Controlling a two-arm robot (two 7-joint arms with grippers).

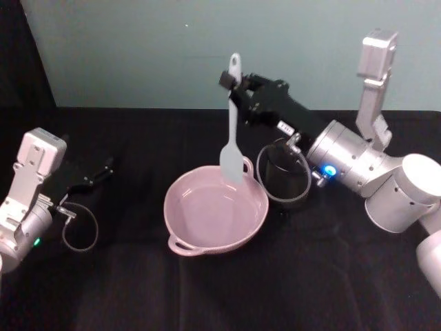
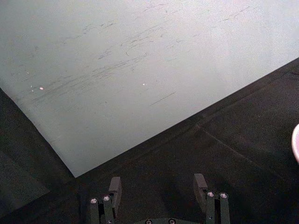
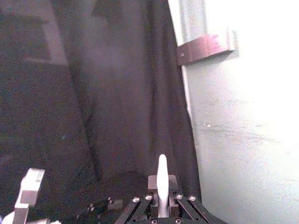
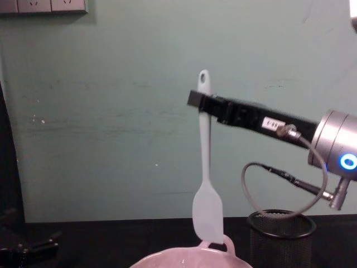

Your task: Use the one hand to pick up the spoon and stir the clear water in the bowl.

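Dim, soft focus; glare blowout on wall (image 3: 252,116) w/ grain

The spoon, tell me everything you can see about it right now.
The spoon is a long, slim, white utensil that looks like plastic, with a flat spatula-like blade at the bottom and a small hole at the top of the handle. It hangs nearly upright, blade down, above the far rim of the pink bowl. The right gripper is shut on its upper handle, just below the hole. The blade is not touching any water.
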